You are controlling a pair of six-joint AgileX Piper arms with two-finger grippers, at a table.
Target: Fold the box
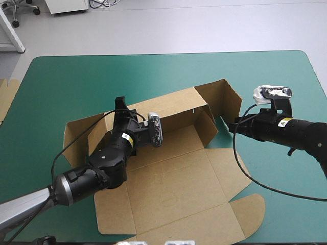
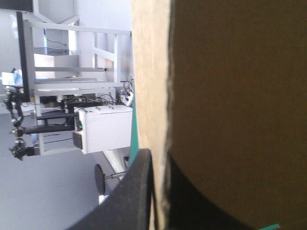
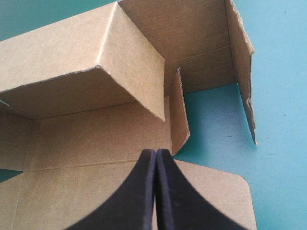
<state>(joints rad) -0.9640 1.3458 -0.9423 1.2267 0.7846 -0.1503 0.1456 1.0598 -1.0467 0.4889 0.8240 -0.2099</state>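
High view has the box (image 1: pixel 173 178) in the middle of the table (image 1: pixel 76 81), back wall up; your left gripper (image 1: pixel 121 107) is pinching its back wall's edge near the left end; right gripper (image 1: pixel 231 125) closed, empty, beside its right flap; looks like light, stiff board, so I'd grab edges near creases.

The box (image 1: pixel 173 184) at mid-frame is plain brown, the table cover (image 1: pixel 76 81) around it even teal-green, the right gripper (image 3: pixel 156 152) at lower centre black.

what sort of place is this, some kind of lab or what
Likely a robotics lab or test bench, though that is a guess. A table with a teal-green cover serves as the work surface. A robot's left claw is shut on a partly folded brown box, and its right claw is shut close by.
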